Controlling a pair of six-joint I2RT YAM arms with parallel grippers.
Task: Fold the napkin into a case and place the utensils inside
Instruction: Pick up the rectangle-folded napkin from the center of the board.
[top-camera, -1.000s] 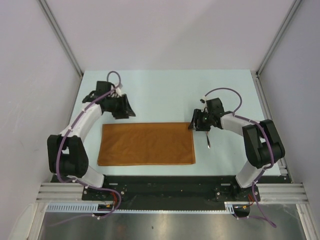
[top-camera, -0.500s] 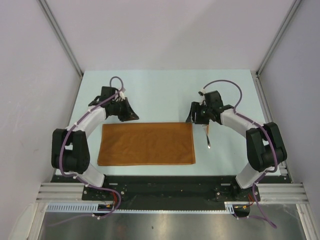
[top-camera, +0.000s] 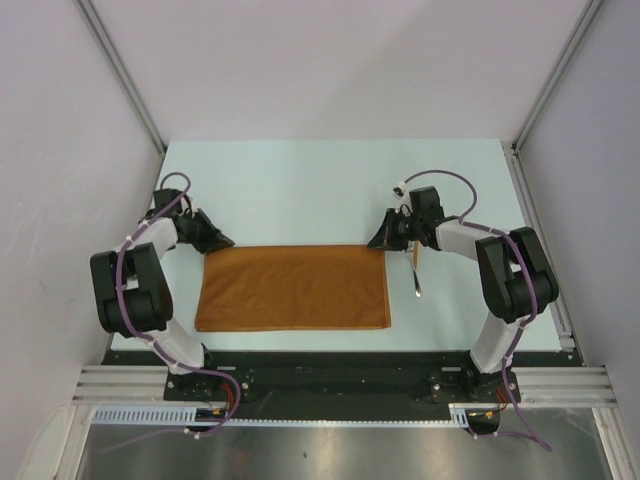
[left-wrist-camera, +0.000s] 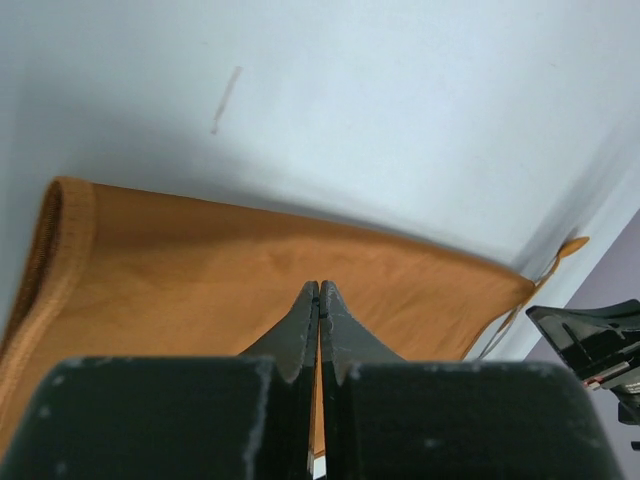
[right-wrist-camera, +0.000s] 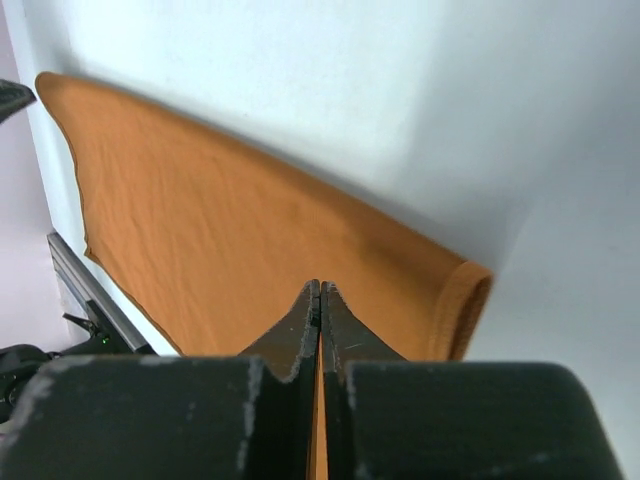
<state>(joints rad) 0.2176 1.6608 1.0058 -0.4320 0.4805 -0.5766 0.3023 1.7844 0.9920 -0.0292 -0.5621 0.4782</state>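
Left arm has swung outward and dropped low since a second ago. The left gripper (top-camera: 215, 241) and right gripper (top-camera: 380, 240) sit at the far corners of the flat napkin (top-camera: 292, 288), each shut empty above the orange cloth (see the wrist cams). The utensils (top-camera: 417, 283) lie just right of it.

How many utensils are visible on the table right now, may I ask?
2: thin utensils lying just beyond the napkin on its right side, beside the right gripper.
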